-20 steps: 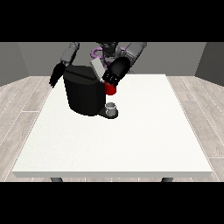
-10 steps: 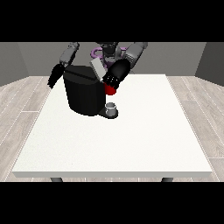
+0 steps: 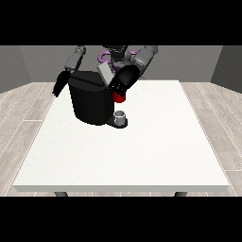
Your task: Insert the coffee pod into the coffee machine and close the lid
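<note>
Coffee machine at the table's far left, hand at view's right over its top front.

The white table [image 3: 142,156] has wide bare room across its near half and right side; the black coffee machine [image 3: 92,101] sits toward the far-left corner, well back from the near edge, w/ a small grey cup [image 3: 121,116] on its base at the front. Vs. half a sec ago, the hand at view's right [image 3: 124,79] sits a bit lower and nearer the machine's raised grey lid [image 3: 106,74]; it's against the machine's top front, just above a red thing at the machine [image 3: 119,97]. Can't tell if its fingers are curled or straight. The hand at view's left [image 3: 60,84] hangs off the machine's left side by the table's far edge, fingers unclear. Pod doesn't plainly show.
</note>
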Action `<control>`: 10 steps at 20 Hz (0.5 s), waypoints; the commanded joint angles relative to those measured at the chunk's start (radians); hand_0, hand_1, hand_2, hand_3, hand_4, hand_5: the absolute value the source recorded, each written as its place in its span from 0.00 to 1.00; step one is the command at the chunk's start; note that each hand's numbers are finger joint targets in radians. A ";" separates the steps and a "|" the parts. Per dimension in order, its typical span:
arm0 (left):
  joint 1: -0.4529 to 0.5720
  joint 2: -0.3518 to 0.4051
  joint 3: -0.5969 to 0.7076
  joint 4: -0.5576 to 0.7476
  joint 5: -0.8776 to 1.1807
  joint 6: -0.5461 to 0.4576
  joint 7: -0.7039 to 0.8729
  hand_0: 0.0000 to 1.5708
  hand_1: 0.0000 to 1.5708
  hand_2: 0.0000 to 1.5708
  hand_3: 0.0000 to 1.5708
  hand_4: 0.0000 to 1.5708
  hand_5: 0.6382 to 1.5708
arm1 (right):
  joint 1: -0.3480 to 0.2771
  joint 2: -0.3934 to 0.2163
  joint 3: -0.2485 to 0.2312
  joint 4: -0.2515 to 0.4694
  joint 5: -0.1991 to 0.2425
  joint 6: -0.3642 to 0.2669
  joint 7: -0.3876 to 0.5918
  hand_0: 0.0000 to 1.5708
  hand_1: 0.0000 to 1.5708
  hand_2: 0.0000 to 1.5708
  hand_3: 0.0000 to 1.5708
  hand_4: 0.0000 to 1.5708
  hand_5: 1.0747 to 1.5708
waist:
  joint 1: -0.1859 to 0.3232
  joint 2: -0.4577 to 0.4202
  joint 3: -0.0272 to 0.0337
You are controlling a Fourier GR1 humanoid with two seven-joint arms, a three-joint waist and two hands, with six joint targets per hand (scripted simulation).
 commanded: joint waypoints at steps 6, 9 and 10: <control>0.008 0.040 -0.015 0.013 -0.049 0.077 -0.069 0.69 0.69 0.68 0.51 0.00 1.00 | -0.002 0.006 0.031 -0.036 0.028 -0.010 0.020 0.00 0.00 0.00 0.00 0.14 1.00 | -0.027 0.026 -0.0015; -0.023 0.061 -0.012 0.009 -0.053 0.054 -0.067 0.59 0.59 0.62 0.44 0.00 1.00 | -0.017 -0.023 0.010 -0.003 0.018 0.012 0.004 0.00 0.00 0.00 0.00 0.07 1.00 | -0.021 0.045 -0.0012; 0.010 0.038 -0.020 0.013 -0.067 0.105 -0.067 0.52 0.52 0.58 0.42 0.00 1.00 | -0.007 0.015 0.048 -0.038 0.043 -0.014 0.046 0.00 0.00 0.00 0.00 0.12 1.00 | -0.026 0.020 -0.0017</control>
